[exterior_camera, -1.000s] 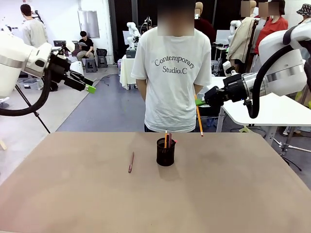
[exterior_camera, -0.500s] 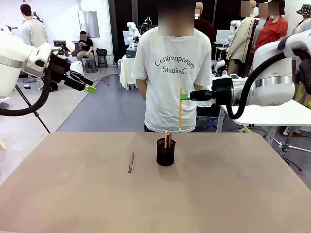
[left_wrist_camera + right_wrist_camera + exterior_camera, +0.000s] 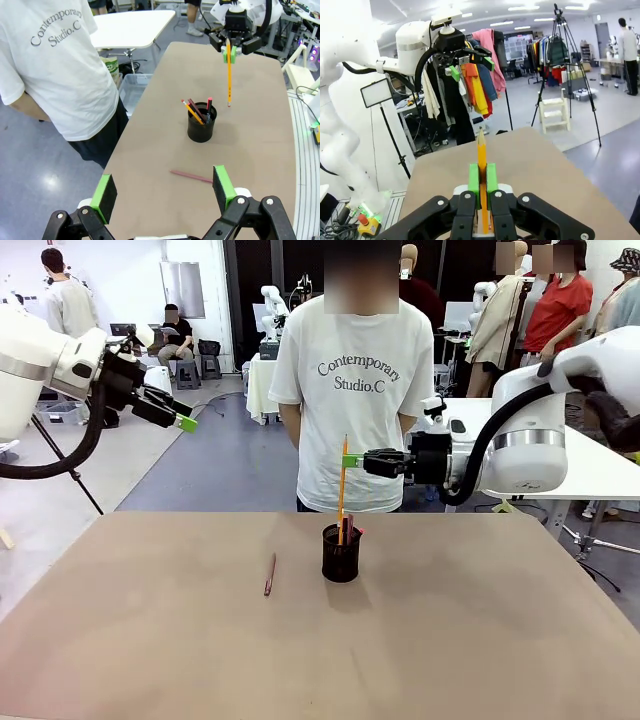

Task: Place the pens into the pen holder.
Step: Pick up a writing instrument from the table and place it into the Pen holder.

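Pen holder (image 3: 341,558): upright near the middle of the table (image 3: 480,640). The left wrist view looks down into the holder (image 3: 202,127), where pens (image 3: 194,110) lean inside. The front view gives just their tops.
Yellow pencil (image 3: 342,490): vertical, at 12 o'clock over the holder in the front view. In the left wrist view the pencil (image 3: 229,75) has its tip in the air at 2 o'clock of the rim, outside the cup.
Right gripper (image 3: 350,460): jaws clamped on the pencil's upper part. Its own view shows the green pads (image 3: 475,176) pressed to both sides.
Dark-red pen (image 3: 269,574): flat on the table at 9 o'clock of the holder, apart from it.
Left gripper (image 3: 183,418): high at 10 o'clock, jaws wide apart, nothing between them.
Person (image 3: 350,390): stands at 12 o'clock, at the table's far edge.
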{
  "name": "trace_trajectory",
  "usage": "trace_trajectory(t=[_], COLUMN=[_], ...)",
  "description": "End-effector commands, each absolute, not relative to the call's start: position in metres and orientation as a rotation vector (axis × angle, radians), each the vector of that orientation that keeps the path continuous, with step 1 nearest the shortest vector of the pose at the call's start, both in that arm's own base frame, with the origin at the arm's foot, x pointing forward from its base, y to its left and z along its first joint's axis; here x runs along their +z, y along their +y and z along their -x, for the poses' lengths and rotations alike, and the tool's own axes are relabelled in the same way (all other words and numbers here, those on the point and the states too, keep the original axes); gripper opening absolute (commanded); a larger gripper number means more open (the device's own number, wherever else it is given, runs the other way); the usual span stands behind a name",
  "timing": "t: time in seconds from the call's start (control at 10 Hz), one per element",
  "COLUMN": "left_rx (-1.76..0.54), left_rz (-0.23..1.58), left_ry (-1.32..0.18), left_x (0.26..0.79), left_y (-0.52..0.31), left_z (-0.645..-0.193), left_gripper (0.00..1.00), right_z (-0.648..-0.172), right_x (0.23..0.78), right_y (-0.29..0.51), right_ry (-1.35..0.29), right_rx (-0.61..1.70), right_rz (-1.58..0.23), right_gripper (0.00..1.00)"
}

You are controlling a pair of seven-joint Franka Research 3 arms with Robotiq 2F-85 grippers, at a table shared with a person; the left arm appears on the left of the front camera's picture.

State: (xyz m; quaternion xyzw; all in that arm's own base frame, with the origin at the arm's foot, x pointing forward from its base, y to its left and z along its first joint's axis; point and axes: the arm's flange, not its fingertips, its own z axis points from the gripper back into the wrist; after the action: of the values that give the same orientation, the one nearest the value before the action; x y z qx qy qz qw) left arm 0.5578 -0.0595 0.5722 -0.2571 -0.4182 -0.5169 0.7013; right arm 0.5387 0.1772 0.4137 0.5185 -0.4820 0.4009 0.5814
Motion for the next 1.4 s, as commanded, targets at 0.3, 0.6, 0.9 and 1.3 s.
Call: trace_trajectory(t=[0.3, 0.6, 0.9, 1.3], left_rx=[-1.153, -1.153, -1.153, -1.153], left_rz=[0.562, 0.562, 0.562, 0.562], left_ry=[-0.936, -0.936, -0.936, -0.936], left_x=[0.572, 0.572, 0.572, 0.572], left_y=[-0.059, -0.059, -0.059, -0.059], left_z=[-0.557, -0.557, -0.557, -0.557], left_gripper=[1.0, 1.0, 1.0, 1.0], right_z=[-0.54, -0.54, -0.542, -0.572], right_x=[0.403, 0.403, 0.399, 0.365], right_y=[0.179, 0.179, 0.178, 0.183], right_ry=[-1.137, -1.137, -1.137, -1.192], right_rx=[0.921, 0.921, 0.92, 0.919], right_rz=[-1.215, -1.215, -1.203, -1.129], right_gripper=[0.0, 0.0, 0.0, 0.0])
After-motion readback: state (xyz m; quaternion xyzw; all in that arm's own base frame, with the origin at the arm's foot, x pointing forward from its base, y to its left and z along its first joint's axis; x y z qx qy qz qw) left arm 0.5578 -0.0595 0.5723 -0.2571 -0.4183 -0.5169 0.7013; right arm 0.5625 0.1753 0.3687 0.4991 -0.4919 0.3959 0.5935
